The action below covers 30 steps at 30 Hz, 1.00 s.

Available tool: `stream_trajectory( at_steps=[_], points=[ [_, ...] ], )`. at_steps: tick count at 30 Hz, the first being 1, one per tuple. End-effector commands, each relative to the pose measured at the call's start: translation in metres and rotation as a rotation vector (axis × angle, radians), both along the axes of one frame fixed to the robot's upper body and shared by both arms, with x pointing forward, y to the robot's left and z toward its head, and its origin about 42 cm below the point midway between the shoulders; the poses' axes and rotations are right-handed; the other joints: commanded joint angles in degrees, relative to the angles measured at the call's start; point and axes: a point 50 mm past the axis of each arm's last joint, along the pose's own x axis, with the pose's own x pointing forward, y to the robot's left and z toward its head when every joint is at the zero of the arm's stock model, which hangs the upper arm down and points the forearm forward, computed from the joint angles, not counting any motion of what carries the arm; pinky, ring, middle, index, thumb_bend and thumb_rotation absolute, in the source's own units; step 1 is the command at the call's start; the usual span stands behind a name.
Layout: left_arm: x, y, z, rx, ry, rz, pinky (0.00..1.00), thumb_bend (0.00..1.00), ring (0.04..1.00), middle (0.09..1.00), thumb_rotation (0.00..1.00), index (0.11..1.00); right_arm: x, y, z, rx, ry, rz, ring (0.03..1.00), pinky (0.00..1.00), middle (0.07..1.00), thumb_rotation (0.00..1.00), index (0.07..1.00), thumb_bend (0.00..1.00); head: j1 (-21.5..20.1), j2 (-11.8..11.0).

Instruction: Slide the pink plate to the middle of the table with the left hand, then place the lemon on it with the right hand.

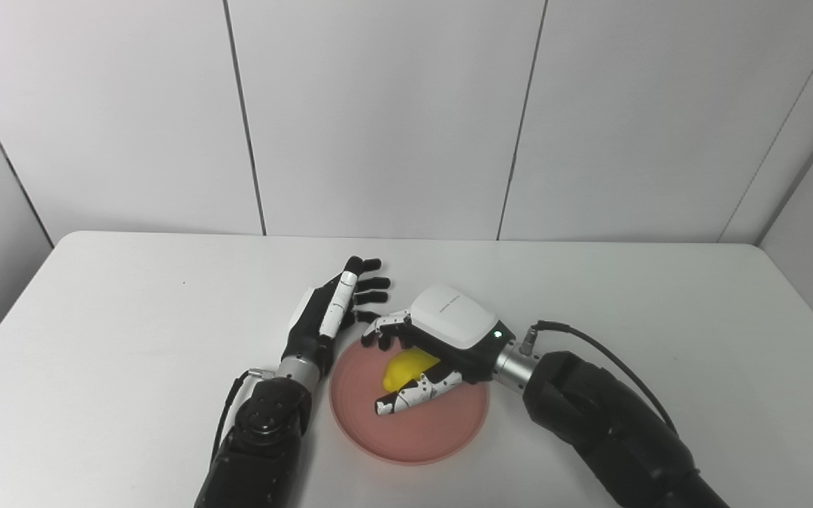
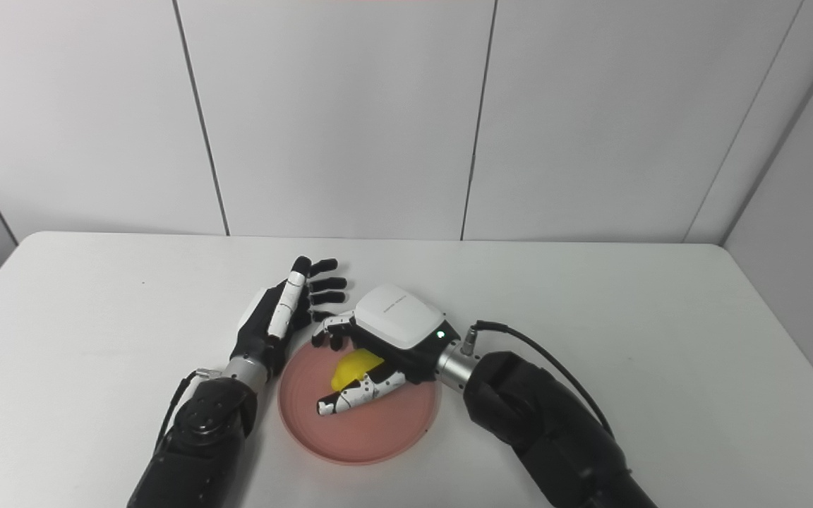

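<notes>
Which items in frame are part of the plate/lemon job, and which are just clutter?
In the job:
- pink plate, near the table's middle
- lemon, over the plate in the right hand
- left hand, open, beside the plate's left rim

Not in the job:
- nothing loose; only the white table and the wall panels

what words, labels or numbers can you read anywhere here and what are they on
None can be read.
One small grey line of print on the white back cover of the right robot hand: too small and blurred to read.
Pink plate, lemon, left robot hand, table and wall panels: no print visible.
</notes>
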Motion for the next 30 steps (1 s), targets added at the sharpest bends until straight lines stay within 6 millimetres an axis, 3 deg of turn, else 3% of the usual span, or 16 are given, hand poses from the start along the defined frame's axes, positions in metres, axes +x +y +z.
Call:
stream_trajectory(
  at_steps=[1,6,8,13,18,19,24,30],
  points=[
    [-0.007,0.002,-0.023,0.042,0.113,0.007,0.64,0.83,0.719,0.735,1.00,0.783,0.006,0.000,0.027,0.062,-0.095,0.008,0.547,0.48,0.617,1.00,0.662,1.00,0.12,0.09],
    [-0.008,0.002,-0.022,0.036,0.112,0.012,0.59,0.83,0.737,0.749,1.00,0.771,0.006,-0.007,0.030,0.200,-0.075,-0.051,0.643,0.67,0.648,1.00,0.679,0.97,0.29,0.01],
    [-0.007,0.003,-0.022,0.043,0.100,0.012,0.58,0.82,0.723,0.751,1.00,0.756,0.007,-0.011,0.032,0.296,-0.040,-0.082,0.705,0.73,0.712,1.00,0.725,0.94,0.36,-0.03],
    [-0.007,0.004,-0.020,0.060,0.102,0.021,0.64,0.85,0.748,0.746,1.00,0.786,0.009,-0.025,0.034,0.444,0.044,-0.144,0.804,0.72,0.839,1.00,0.839,0.91,0.41,-0.10],
    [-0.007,0.005,-0.019,0.055,0.090,0.028,0.65,0.85,0.754,0.747,1.00,0.782,0.008,-0.037,0.028,0.615,0.161,-0.233,0.835,0.73,0.875,1.00,0.878,0.94,0.57,-0.20],
    [-0.007,0.005,-0.019,0.054,0.087,0.033,0.68,0.87,0.760,0.748,1.00,0.784,0.008,-0.038,0.025,0.668,0.202,-0.246,0.888,0.82,0.909,1.00,0.908,0.93,0.63,-0.19],
    [-0.008,0.006,-0.015,0.033,0.031,0.066,0.78,0.84,0.809,0.819,1.00,0.808,0.003,-0.044,0.005,0.915,0.373,-0.346,0.956,0.96,0.953,1.00,0.950,0.83,0.77,-0.04],
    [-0.008,0.010,-0.019,-0.022,-0.057,0.137,0.94,0.82,0.920,0.925,1.00,0.903,0.000,-0.043,-0.021,1.097,0.535,-0.485,1.000,1.00,0.982,1.00,0.982,0.87,0.81,-0.01]
  ],
)
